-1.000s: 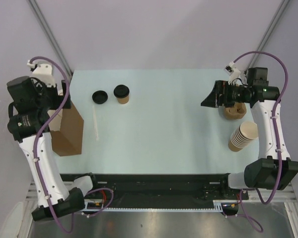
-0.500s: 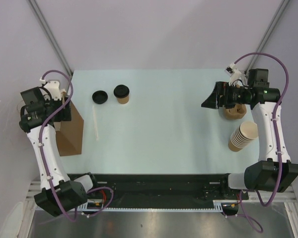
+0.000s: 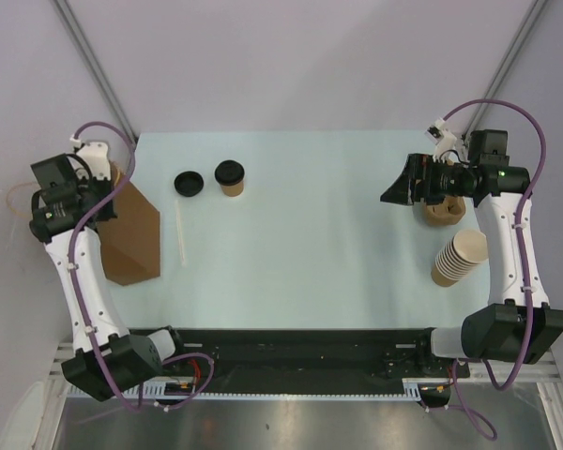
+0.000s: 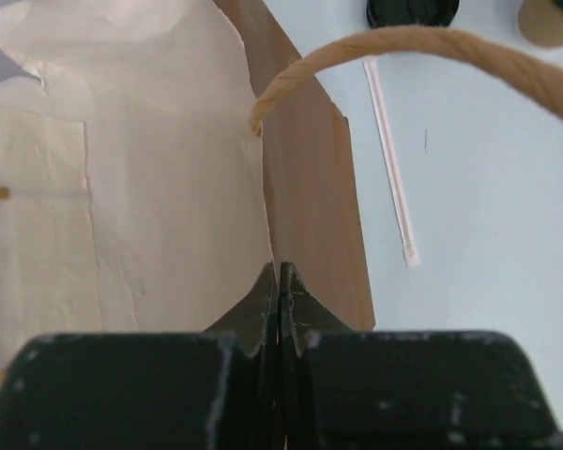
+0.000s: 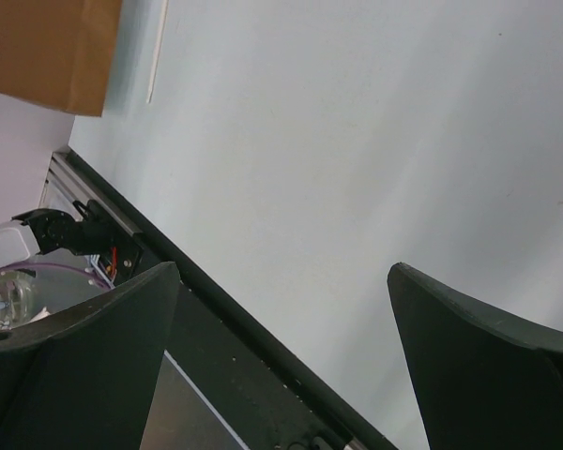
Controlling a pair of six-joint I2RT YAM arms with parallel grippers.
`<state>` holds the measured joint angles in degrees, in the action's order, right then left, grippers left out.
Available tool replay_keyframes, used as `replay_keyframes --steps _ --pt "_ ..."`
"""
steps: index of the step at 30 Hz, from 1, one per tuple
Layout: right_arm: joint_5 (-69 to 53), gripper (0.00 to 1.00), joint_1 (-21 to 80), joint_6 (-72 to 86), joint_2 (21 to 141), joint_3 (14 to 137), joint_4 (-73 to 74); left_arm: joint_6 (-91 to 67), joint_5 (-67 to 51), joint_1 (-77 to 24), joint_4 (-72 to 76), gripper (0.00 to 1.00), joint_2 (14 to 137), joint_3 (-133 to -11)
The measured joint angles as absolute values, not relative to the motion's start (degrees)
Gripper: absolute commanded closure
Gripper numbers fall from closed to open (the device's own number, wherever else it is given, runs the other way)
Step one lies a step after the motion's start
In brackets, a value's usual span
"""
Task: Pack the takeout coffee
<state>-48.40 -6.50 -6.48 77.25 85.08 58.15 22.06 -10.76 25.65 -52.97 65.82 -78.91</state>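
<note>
The takeout coffee, a small kraft cup with a black lid, stands upright at the back of the table; its edge shows in the left wrist view. The brown paper bag stands at the far left. My left gripper is at the bag's top, shut on the rim of its wall, with the pale inside to the left of my jaws. The bag's rope handle arcs overhead. My right gripper hangs open over the right side of the table, nothing between its fingers.
A loose black lid lies left of the coffee. A wrapped straw lies beside the bag. A pulp cup carrier sits under the right arm, and a stack of lidless paper cups lies near it.
My left gripper swung down to the bag's top edge and shut on the rim; the bag shifted slightly. The right arm has not moved.
</note>
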Motion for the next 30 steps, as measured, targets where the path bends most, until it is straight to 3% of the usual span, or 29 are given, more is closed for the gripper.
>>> replay_keyframes --steps 6,11,17,30 --pt "-48.9 0.0 -6.8 -6.0 77.3 85.1 58.0 21.1 -11.0 21.5 -56.2 1.0 70.4 -100.6" --pt "-49.2 0.0 -7.3 -5.8 77.3 85.1 57.9 17.5 -9.0 4.5 -56.7 1.0 72.8 -113.2" --pt "-49.3 0.0 -8.3 -5.3 77.3 85.0 57.1 13.2 -6.3 -14.5 -57.2 1.0 73.7 -112.4" --pt "-48.9 0.0 -10.0 -4.4 79.2 84.2 56.3 2.7 -3.8 -35.9 -52.3 1.0 81.4 -100.9"
